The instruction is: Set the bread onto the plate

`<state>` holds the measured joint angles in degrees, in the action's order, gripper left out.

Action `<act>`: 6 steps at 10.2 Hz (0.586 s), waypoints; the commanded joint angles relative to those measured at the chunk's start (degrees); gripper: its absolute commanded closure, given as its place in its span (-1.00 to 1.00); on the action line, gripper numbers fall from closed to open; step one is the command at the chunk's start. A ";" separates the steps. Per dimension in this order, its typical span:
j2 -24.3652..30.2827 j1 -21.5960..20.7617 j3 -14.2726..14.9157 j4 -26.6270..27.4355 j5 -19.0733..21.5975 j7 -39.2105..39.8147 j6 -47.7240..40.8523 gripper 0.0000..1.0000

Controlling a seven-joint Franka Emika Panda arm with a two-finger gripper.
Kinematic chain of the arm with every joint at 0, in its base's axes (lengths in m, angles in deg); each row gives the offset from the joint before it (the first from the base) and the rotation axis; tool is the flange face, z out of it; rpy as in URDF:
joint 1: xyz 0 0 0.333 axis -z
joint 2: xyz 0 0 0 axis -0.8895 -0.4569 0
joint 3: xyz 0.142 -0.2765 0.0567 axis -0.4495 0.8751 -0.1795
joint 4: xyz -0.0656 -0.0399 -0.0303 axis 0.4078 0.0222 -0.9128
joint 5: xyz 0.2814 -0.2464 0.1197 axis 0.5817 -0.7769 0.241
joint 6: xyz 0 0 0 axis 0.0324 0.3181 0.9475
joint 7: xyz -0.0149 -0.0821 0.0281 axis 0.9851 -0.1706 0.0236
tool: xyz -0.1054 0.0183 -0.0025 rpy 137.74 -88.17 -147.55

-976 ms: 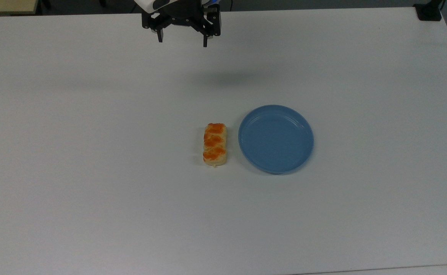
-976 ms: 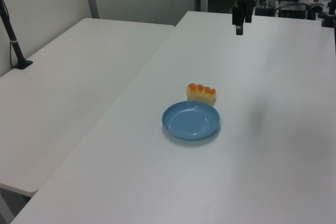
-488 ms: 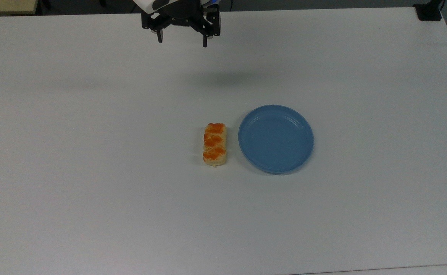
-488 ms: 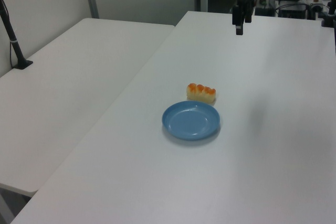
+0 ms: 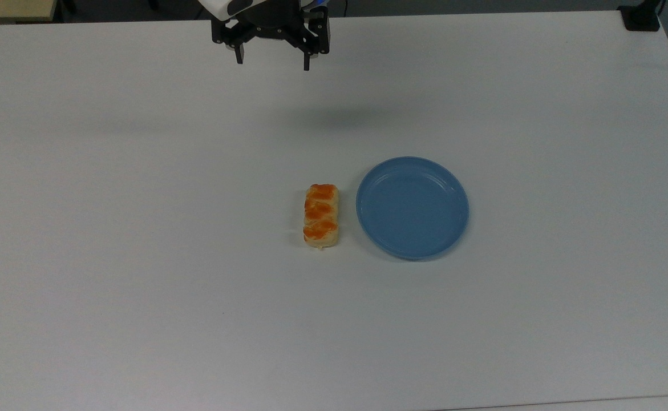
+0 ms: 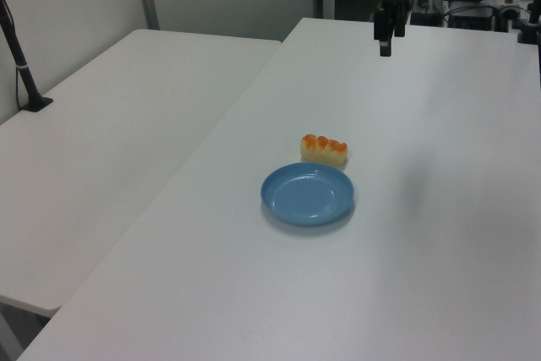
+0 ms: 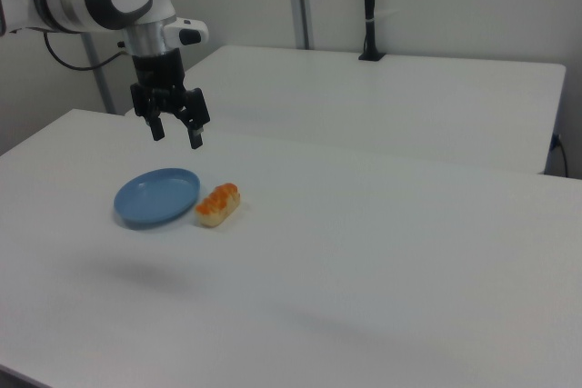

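A small loaf of bread with orange topping lies on the white table, just left of the blue plate in the top view. The two sit close but apart. In the left view the bread is behind the plate; in the right view the bread is right of the plate. My gripper hangs open and empty high above the table near its far edge, well away from both. It also shows from the side and end-on.
The white table is wide and bare around the bread and plate. A second white table adjoins it. A black post base stands at the top view's upper right corner.
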<state>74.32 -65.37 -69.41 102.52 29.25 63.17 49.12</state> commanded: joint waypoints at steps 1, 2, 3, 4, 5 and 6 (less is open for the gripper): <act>-0.63 -0.34 0.78 -0.23 1.54 1.63 1.32 -1.00; -0.72 -0.34 0.78 -0.32 1.54 1.63 1.40 -1.00; -0.72 -0.34 0.86 -0.41 1.54 1.63 2.62 -1.00; -0.98 -0.26 0.87 -0.41 1.54 1.72 5.94 -1.00; -2.12 -0.26 1.39 -0.41 1.45 1.64 10.15 -1.00; -3.87 -0.43 2.96 -0.41 1.45 1.63 15.68 -1.00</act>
<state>73.18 -65.36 -69.12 102.43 29.26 63.17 56.94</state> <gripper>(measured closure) 0.000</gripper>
